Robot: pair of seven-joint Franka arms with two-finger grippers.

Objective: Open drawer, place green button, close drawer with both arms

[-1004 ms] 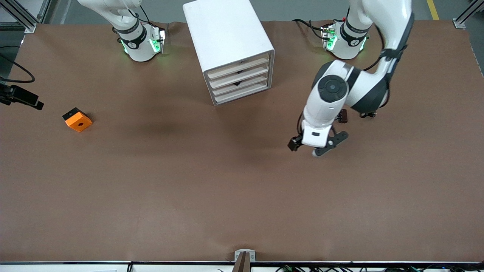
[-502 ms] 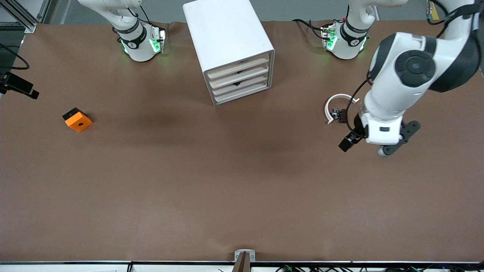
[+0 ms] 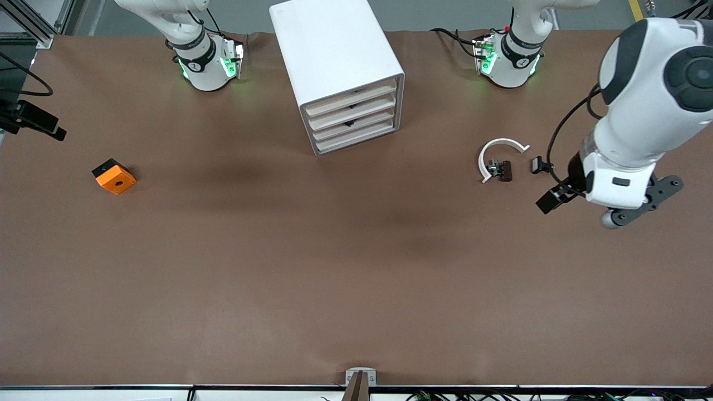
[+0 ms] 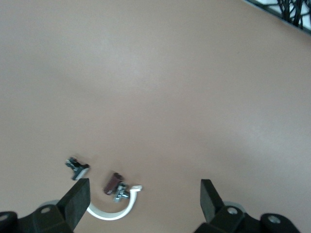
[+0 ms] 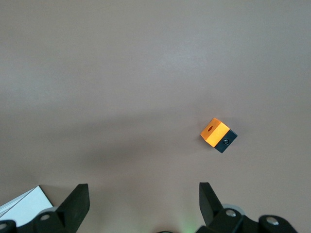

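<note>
The white cabinet (image 3: 334, 55) stands between the two arm bases, and all four cream drawer fronts (image 3: 352, 114) sit flush and closed. No button shows in any view. My left gripper (image 4: 143, 188) hangs open and empty over the table toward the left arm's end, just beside a white arc (image 3: 497, 151) with a small dark part (image 3: 503, 169) and a second small part (image 3: 537, 164). One of its black fingers (image 3: 550, 201) shows in the front view. My right gripper (image 5: 143, 190) is open and empty, high over the right arm's end of the table.
An orange block (image 3: 114, 177) with a black hole lies toward the right arm's end; the right wrist view shows this block (image 5: 217, 134) too. The cabinet's corner (image 5: 22, 206) edges into that view. A light grey bracket (image 3: 359, 384) sits at the table's near edge.
The left arm swung away from the table's middle toward its own end, uncovering the white arc and the small parts. Its gripper stayed open. The cabinet and the orange block did not move.
</note>
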